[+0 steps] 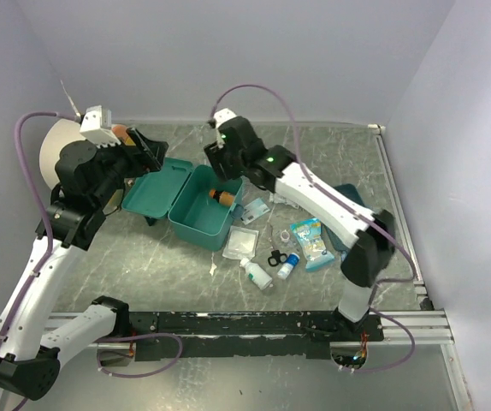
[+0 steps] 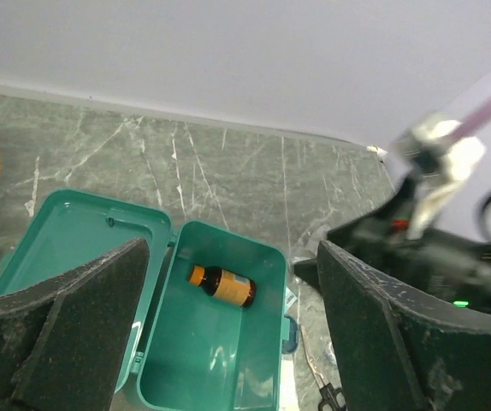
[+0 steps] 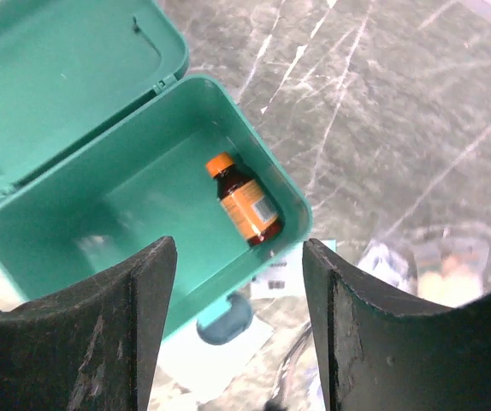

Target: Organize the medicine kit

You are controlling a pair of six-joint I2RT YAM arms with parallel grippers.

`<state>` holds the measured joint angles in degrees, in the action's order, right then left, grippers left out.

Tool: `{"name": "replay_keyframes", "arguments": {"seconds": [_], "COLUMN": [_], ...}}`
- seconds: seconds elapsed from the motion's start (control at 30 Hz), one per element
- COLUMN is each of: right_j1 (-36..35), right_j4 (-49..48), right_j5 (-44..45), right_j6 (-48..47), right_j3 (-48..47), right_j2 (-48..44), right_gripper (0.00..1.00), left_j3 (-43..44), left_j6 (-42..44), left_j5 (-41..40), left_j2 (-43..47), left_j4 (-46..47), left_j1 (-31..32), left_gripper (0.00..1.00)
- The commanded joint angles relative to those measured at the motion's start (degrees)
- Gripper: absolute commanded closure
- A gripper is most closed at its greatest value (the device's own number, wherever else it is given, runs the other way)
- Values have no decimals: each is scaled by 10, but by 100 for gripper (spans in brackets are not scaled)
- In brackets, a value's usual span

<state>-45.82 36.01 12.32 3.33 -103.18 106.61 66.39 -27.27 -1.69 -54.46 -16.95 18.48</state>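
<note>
The medicine kit (image 1: 196, 224) is a teal box lying open at the table's middle, its lid (image 1: 151, 195) folded out to the left. An amber bottle with an orange cap (image 1: 220, 196) lies inside along the far wall. My left gripper (image 1: 150, 147) is open and empty, up above the lid's far side. My right gripper (image 1: 221, 164) is open and empty, just above the box's far right corner. The left wrist view shows the kit (image 2: 203, 360) and bottle (image 2: 221, 285) between the open fingers. The right wrist view shows the kit (image 3: 83, 223) and bottle (image 3: 245, 201).
Right of the kit lie white packets (image 1: 239, 242), a white bottle (image 1: 256, 274), a blue-capped vial (image 1: 288, 265), scissors (image 1: 277, 257) and a blue packet (image 1: 310, 240). A darker teal tray (image 1: 350, 199) sits behind the right arm. A cream cylinder (image 1: 53, 154) stands far left.
</note>
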Motion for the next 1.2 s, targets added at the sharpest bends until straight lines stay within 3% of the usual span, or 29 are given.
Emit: {"name": "replay_keyframes", "arguments": {"seconds": [0.0,0.1,0.23,0.4,0.53,0.93,1.17], "right_j1": [2,3,2,0,-13,-51,-58], "right_j4": [22,54,75,17,-33,-24,-40], "right_j5": [50,31,-12,-102,-158,-138,-155], "right_j6": [179,255,316,333,324,333,316], "right_j3": [77,149,272,425,512,519,537], "right_j2": [-98,-171,-258,-349,-361,-286,-258], "right_gripper": [39,40,38,31,29,43,38], "left_j3": [1,-13,-35,-73,-77,-87,-114], "left_j6": [4,-4,-31,-48,-54,-78,-143], "left_j5": [45,63,74,86,95,116,126], "left_j2": [17,31,50,100,124,130,131], "left_j4": [-3,2,-1,-6,-38,-61,-26], "left_j1": [2,2,2,2,2,2,2], "left_gripper": [7,2,5,5,5,4,7]}}
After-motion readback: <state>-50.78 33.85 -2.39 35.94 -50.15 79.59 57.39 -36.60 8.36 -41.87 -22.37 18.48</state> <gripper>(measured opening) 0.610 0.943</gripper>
